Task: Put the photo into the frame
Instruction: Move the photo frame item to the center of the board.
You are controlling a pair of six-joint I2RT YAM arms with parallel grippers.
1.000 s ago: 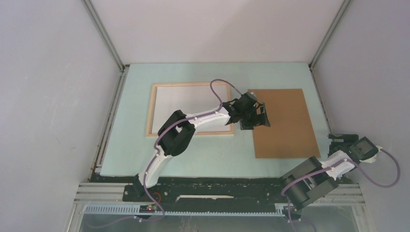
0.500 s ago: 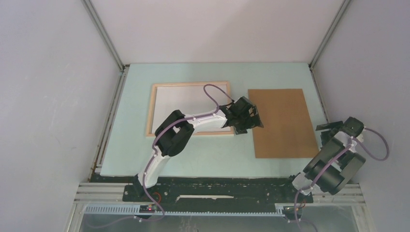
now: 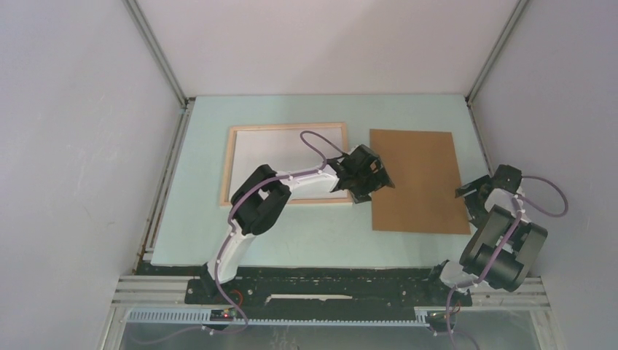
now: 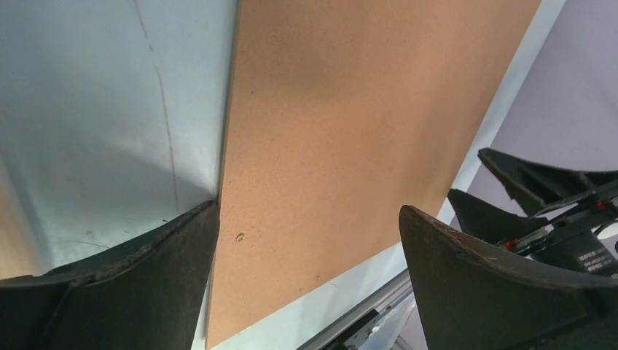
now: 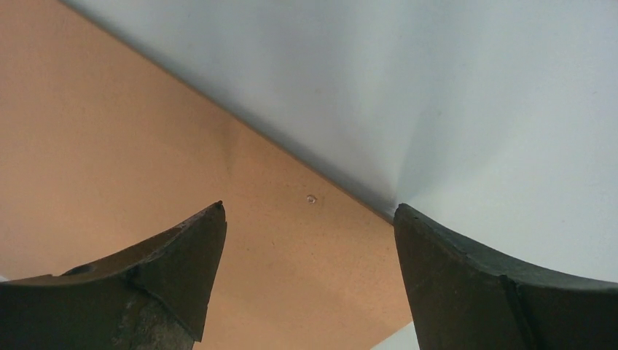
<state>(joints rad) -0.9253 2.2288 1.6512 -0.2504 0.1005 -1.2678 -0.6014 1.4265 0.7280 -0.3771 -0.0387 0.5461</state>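
The photo (image 3: pixel 419 182) lies flat on the right half of the table with its brown board side up, and its picture side is hidden. The frame (image 3: pixel 228 164), a pale wood rim around a white inside, lies flat to the left of it. My left gripper (image 3: pixel 369 179) is open and low over the photo's left edge. In the left wrist view the photo (image 4: pixel 350 131) runs between the open left gripper (image 4: pixel 310 211) jaws, with one finger (image 4: pixel 167 248) at its edge. My right gripper (image 3: pixel 474 195) is open at the photo's right edge. The right wrist view shows the photo (image 5: pixel 131 146) under the open right gripper (image 5: pixel 307 208).
The pale green table mat (image 3: pixel 197 219) is closed in by grey walls on three sides. A metal rail (image 3: pixel 328 292) with the arm bases runs along the near edge. The left forearm (image 3: pixel 306 182) crosses the frame's lower right corner.
The photo has slid left towards the frame and turned slightly. My left gripper drew back left with it. My right arm swung in from the table's right side to the photo's right edge.
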